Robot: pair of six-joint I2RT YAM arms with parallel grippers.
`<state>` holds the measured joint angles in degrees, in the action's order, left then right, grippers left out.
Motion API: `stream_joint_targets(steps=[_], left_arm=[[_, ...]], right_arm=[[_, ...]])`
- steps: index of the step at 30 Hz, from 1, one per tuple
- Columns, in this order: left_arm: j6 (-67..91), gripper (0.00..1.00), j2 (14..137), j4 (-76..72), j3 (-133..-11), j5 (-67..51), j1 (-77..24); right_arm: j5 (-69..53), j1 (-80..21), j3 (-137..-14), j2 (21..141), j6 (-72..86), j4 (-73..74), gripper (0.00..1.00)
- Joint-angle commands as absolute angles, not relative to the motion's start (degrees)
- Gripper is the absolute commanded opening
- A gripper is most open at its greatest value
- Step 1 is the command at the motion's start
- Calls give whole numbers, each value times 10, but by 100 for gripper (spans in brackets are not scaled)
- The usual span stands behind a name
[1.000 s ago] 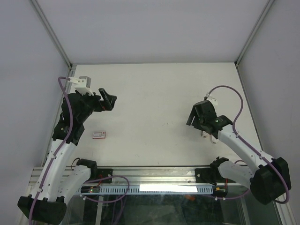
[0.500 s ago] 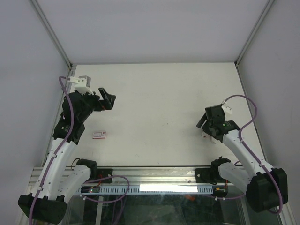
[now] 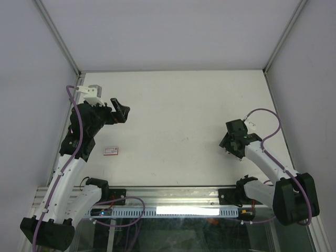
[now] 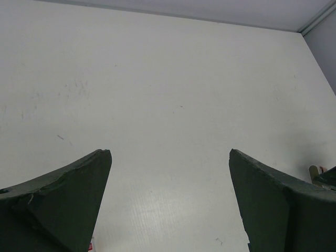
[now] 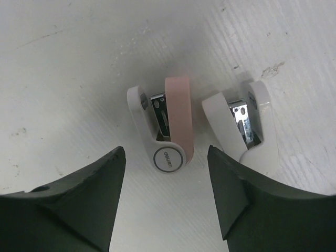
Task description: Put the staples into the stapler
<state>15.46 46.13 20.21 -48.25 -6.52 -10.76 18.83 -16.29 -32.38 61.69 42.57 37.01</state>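
Under the right claw (image 5: 165, 153), whose fingers stand spread and hold nothing, the pink-and-white mini stapler (image 5: 167, 126) lies on its side on the desk (image 3: 173, 105), its arms parted. A white mini stapler (image 5: 247, 126) lies just beside it, apart but near. The main risk is that a slightly off descent catches the white one, or nudges both. The rounded hinge could also squirt out of a closing pinch, or the squeeze could snap the arms together. The left claw (image 4: 169, 153) hangs wide open and empty, well apart. No staple strip can be made out; the red-and-white box (image 3: 111, 150) sits far left.
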Motion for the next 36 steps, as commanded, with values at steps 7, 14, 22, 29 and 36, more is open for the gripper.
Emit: stream_joint_targets(steps=[7,14,22,29,36], left_arm=[[158,99,465,185,-484,-87,-102],[159,99,466,185,-484,-88,-102],[160,99,468,186,-483,-87,-102],[197,95,474,176,-472,-106,-102],[321,89,463,83,-404,-154,-164]], right_arm=[[188,-154,-327,663,415,310,61],[168,-152,-320,680,410,292,51],[131,-152,-329,686,377,284,23],[53,-162,-333,625,303,247,0],[-52,-267,-317,519,206,114,0]])
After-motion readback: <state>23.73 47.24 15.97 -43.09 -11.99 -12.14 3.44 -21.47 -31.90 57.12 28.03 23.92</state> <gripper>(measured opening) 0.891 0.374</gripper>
